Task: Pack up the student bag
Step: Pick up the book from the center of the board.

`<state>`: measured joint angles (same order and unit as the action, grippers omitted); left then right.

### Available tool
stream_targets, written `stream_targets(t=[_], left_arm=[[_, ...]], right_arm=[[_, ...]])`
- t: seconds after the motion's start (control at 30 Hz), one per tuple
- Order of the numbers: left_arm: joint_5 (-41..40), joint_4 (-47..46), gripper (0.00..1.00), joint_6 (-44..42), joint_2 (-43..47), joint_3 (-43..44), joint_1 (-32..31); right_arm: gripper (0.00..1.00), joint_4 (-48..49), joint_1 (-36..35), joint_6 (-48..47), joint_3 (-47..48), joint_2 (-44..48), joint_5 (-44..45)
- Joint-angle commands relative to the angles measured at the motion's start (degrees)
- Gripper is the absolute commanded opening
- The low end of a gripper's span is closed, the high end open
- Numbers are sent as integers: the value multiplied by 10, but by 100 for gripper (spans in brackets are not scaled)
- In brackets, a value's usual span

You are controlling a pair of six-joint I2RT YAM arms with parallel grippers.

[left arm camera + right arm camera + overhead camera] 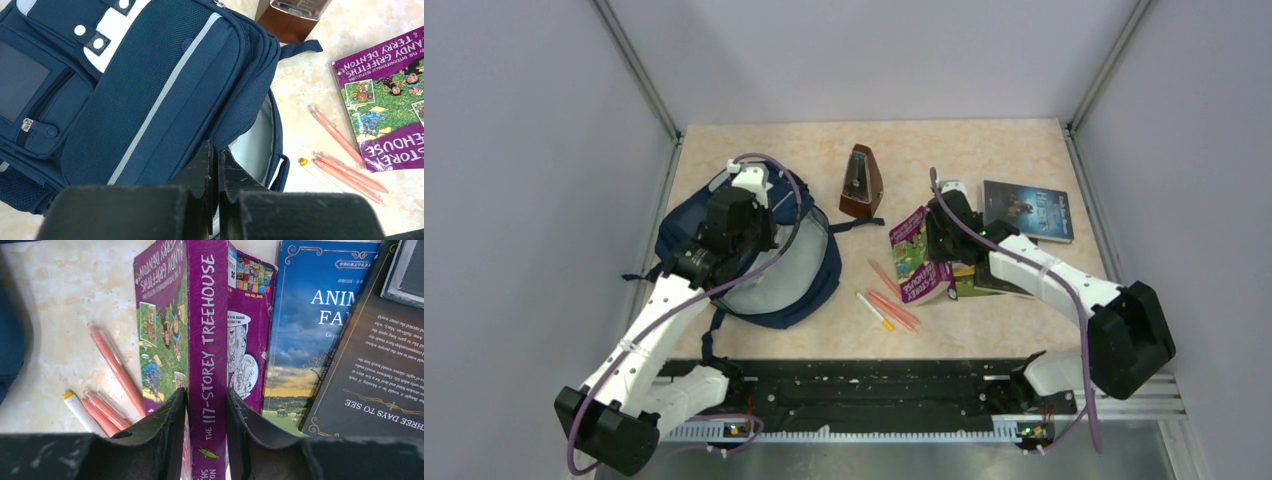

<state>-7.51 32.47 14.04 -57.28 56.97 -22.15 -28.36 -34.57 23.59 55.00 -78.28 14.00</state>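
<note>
**purple paperback clamped on edge beside open student bag**

on the left half of the pale, marble-patterned table [774, 150], the student bag [809, 295], navy with thin grey stripes, lying flat with the main compartment gaping and pale grey lining exposed. directly over it, the left gripper [216, 150], fingers pressed together with no gap, tips down at the rim of that opening. impossible to tell whether any fabric is pinched between them.

on the right half, the right gripper [206, 392], clamped on the spine of a purple book [207, 315] with one finger on each side. paperback held standing on edge, covers slightly splayed. beneath and beside it, a blue book [300, 340] and a dark book [360, 370], both flat and overlapping. nearer the table's right edge in the overhead view, another dark-covered book [1027, 210], also flat.

between bag and purple book, several salmon-orange pens [892, 300] and a white marker [872, 308] with a yellow cap, loose on the tabletop and close together. at the far side, a brown metronome [861, 182], upright, just beside the bag's upper corner, with a dark strap end reaching toward its base.
</note>
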Motion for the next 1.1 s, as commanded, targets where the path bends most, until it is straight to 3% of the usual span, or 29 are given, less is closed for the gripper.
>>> stream_targets(t=[0.0, 0.73, 0.77, 0.93, 1.07], left_arm=[[-11, -50, 0, 6, 1, 2, 5], [-18, -50, 0, 5, 0, 1, 4], [-18, -50, 0, 5, 0, 1, 5], [-22, -49, 0, 5, 4, 1, 5], [-24, -49, 0, 4, 5, 1, 4]], right_arm=[[32, -8, -6, -2, -31, -32, 10], [50, 82, -5, 53, -59, -126, -52], [49, 85, -5, 56, -59, -128, -54], [13, 78, -5, 68, -51, -118, -44], [0, 43, -3, 62, -21, -88, -12]])
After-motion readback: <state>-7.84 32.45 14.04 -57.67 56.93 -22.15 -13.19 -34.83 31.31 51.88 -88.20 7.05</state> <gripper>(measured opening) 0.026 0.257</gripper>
